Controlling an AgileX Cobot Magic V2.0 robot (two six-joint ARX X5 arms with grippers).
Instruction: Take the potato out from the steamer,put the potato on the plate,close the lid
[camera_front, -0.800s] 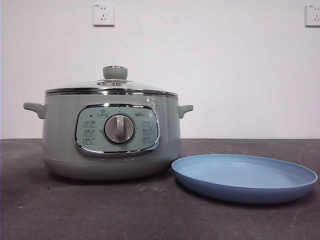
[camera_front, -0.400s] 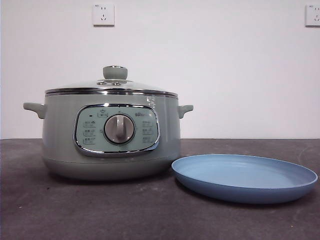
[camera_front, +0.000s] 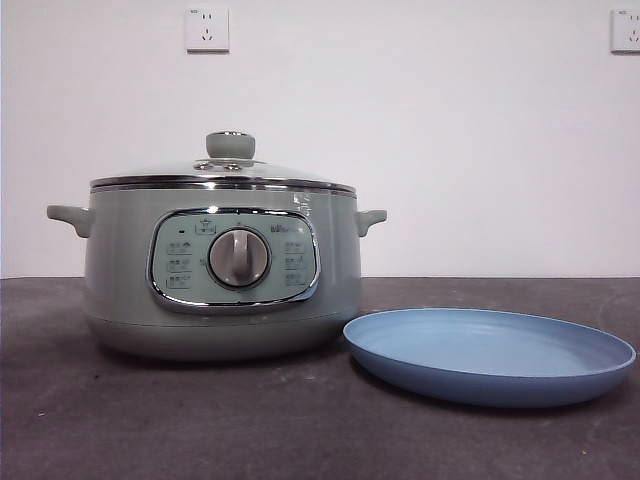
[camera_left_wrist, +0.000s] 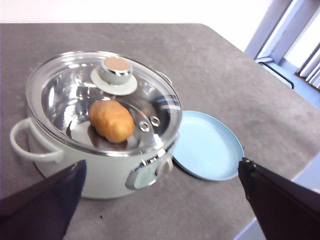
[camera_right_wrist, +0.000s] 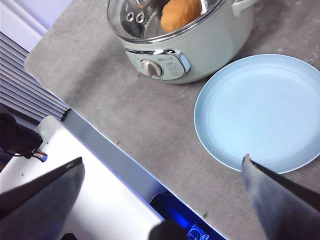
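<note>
While nothing has shifted over the last second, the round clear glass lid (camera_left_wrist: 102, 97) with its sage-green knob (camera_front: 230, 145) still covers the pale sage-green electric steamer (camera_front: 222, 268), the orange-brown potato (camera_left_wrist: 111, 120) visible inside; the shallow light-blue plate (camera_front: 489, 355) waits empty just beside it; left gripper (camera_left_wrist: 160, 200) and right gripper (camera_right_wrist: 162, 200) hover well above, jaws spread wide, so lid removal has yet to begin

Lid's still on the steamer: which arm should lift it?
Probably left. Its open pincer looks down on the lid, knob central, while the right pincer hangs nearer the plate.
</note>
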